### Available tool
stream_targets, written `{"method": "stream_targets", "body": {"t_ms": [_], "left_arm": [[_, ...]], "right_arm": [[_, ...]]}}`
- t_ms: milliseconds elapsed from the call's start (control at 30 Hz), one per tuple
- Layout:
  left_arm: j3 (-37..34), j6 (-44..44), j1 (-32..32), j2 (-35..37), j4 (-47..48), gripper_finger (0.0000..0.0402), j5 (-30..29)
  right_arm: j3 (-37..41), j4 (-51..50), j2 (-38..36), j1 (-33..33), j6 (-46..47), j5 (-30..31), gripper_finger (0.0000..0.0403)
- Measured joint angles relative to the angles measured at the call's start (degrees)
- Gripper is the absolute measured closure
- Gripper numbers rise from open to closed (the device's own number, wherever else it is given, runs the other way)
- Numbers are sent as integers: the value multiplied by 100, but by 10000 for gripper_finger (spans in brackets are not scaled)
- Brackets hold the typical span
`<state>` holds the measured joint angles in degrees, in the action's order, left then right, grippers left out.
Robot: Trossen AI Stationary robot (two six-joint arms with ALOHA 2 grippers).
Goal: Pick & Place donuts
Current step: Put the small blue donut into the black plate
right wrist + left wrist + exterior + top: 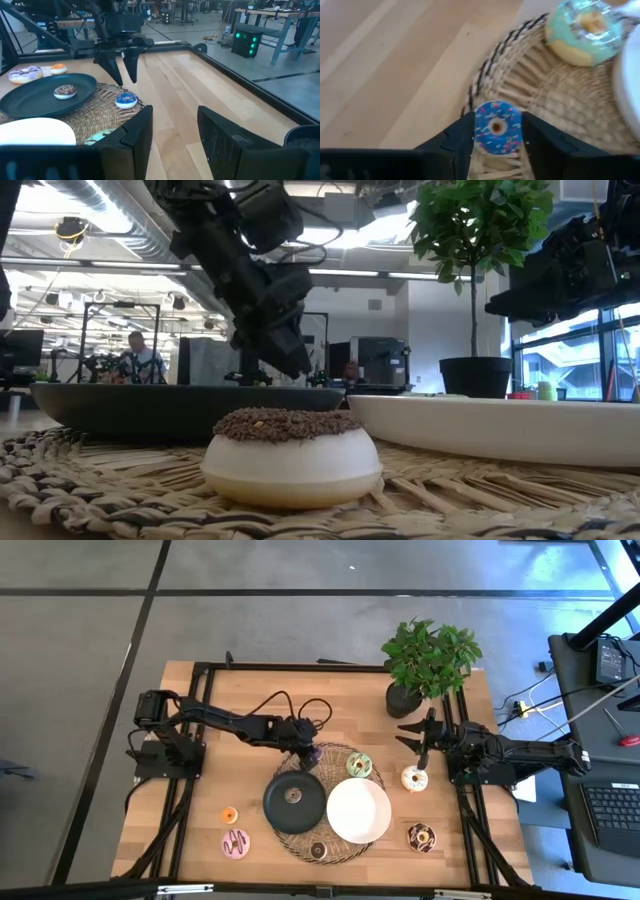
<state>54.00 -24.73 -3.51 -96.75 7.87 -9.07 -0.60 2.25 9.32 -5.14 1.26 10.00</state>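
Note:
My left gripper (306, 753) hangs open over the far-left rim of the woven mat, fingers pointing down. A blue-purple sprinkled donut (125, 100) lies flat on the mat right under it. In the left wrist view this donut (496, 128) shows in the gap between the fingers. The right wrist view shows those fingers (126, 79) ending above the donut, apart from it. A small chocolate donut (292, 797) sits on the black plate (276, 812). A green donut (359, 765) lies on the mat. My right gripper (411, 736) waits open above the table's right side, beyond a cream donut (415, 778).
The white plate (358, 812) lies on the woven mat (340, 753) beside the black plate. A chocolate-sprinkled donut (290, 455) sits at the mat's near edge. Orange (229, 815), pink striped (236, 843) and brown (421, 837) donuts lie on bare wood. A potted plant (428, 665) stands far right.

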Motion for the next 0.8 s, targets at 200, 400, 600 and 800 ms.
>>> {"method": "stream_targets", "body": {"t_ms": [200, 400, 600, 800], "left_arm": [[2, 0, 4, -21, -40, 208, -172], [2, -47, 9, -22, 13, 207, 8], [0, -88, 25, -113, 142, 219, -155], [1, -107, 46, -302, 64, 232, -282]], "right_arm": [[0, 4, 0, -1, -2, 2, 246], [0, 4, 0, 1, -4, 2, 246], [0, 1, 0, -1, -4, 0, 246], [0, 3, 13, -1, -4, 2, 246]]}}
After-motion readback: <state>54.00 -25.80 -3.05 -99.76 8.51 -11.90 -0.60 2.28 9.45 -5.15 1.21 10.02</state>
